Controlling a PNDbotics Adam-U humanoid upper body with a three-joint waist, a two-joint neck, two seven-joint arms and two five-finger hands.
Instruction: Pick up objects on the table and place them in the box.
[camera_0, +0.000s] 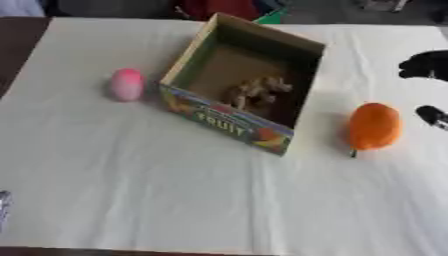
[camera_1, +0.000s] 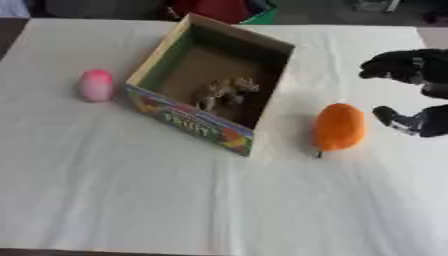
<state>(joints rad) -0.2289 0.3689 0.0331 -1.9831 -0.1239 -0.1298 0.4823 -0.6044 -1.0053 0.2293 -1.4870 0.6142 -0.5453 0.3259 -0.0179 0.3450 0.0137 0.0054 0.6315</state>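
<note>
In the left eye view you see the box (camera_0: 238, 82) standing askew in the middle of the tabletop (camera_0: 175, 200), open on top. Inside it lies already a brown thing (camera_0: 256, 91); its shape is too unclear to name. A pink egg-like thing (camera_0: 127, 84) lies on the cloth just beside the left wall of the box. An orange fruit (camera_0: 374, 126) lies to the right of the box, apart from it. At the right edge only two black pieces of your right hand show, cut off by the border, so this view does not tell you how it stands. At the lower left edge a small grey bit shows; I cannot tell what it is.

In the right eye view the right hand (camera_1: 404, 66) shows better. It hangs to the right of the fruit and touches nothing. The fingers (camera_1: 378, 69) above are bent a little but spread from the thumb (camera_1: 389, 118) below, with a wide gap between; the hand is relaxed and carries nothing.

I judge that you are at the reach for the fruit. The next move asks you to bring the hand left and down, so that the fruit sits in the gap, then to close around it. The fruit is round and may roll, so approach slowly. The pink thing remains for later.
</note>
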